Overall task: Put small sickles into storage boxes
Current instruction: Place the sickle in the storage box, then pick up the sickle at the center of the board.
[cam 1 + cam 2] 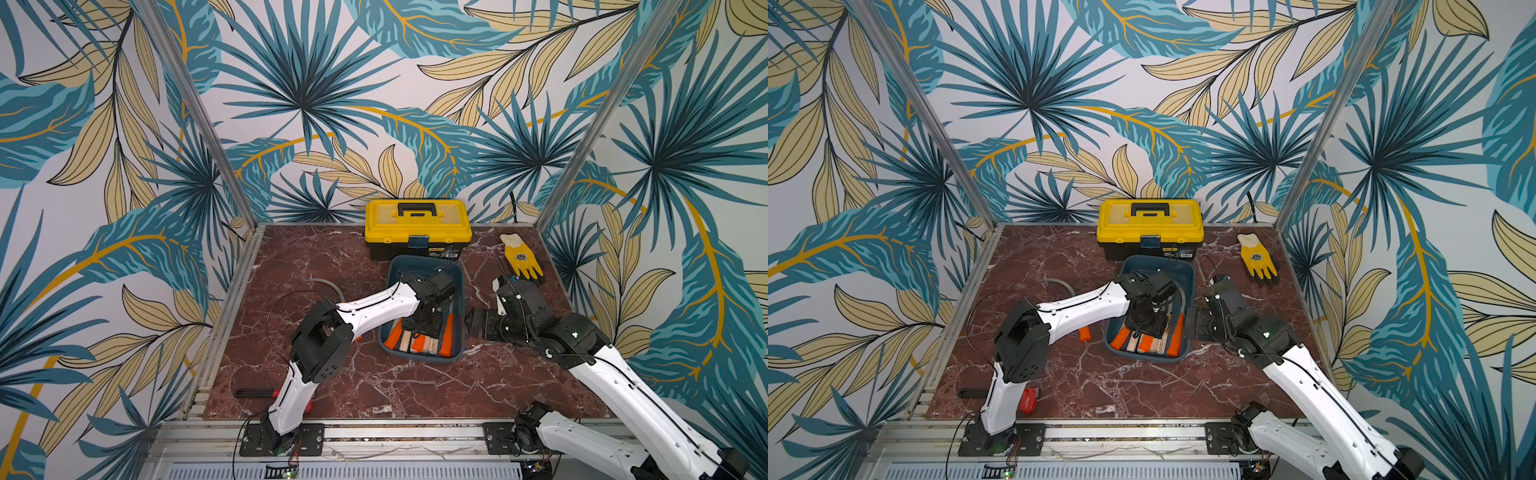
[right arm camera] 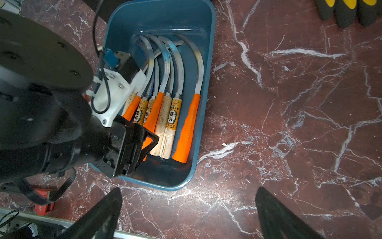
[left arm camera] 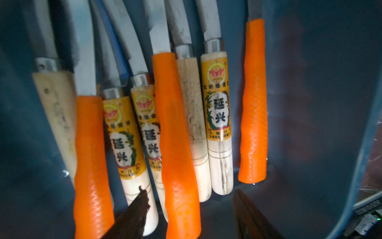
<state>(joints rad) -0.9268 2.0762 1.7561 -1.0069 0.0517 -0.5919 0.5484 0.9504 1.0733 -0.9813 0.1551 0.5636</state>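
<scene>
The dark teal storage box (image 1: pixel 458 291) (image 1: pixel 1190 286) (image 2: pixel 208 62) sits mid-table and holds several small sickles (image 1: pixel 415 344) (image 2: pixel 164 115) side by side, some with orange handles and some with pale labelled wooden ones. My left gripper (image 1: pixel 424 322) (image 3: pixel 188 189) reaches down into the box. Its jaws stand open on either side of an orange handle (image 3: pixel 177 144), with a gap on one side. One more small sickle (image 1: pixel 1085 333) lies on the table left of the box, partly under the left arm. My right gripper (image 1: pixel 473 322) (image 2: pixel 188 215) hovers open over bare marble beside the box.
A yellow-and-black toolbox (image 1: pixel 417 226) stands right behind the box. A yellow work glove (image 1: pixel 521 257) lies at the back right. A red clamp-like tool (image 1: pixel 1029 401) lies by the left arm's base. Patterned walls close in the table on three sides.
</scene>
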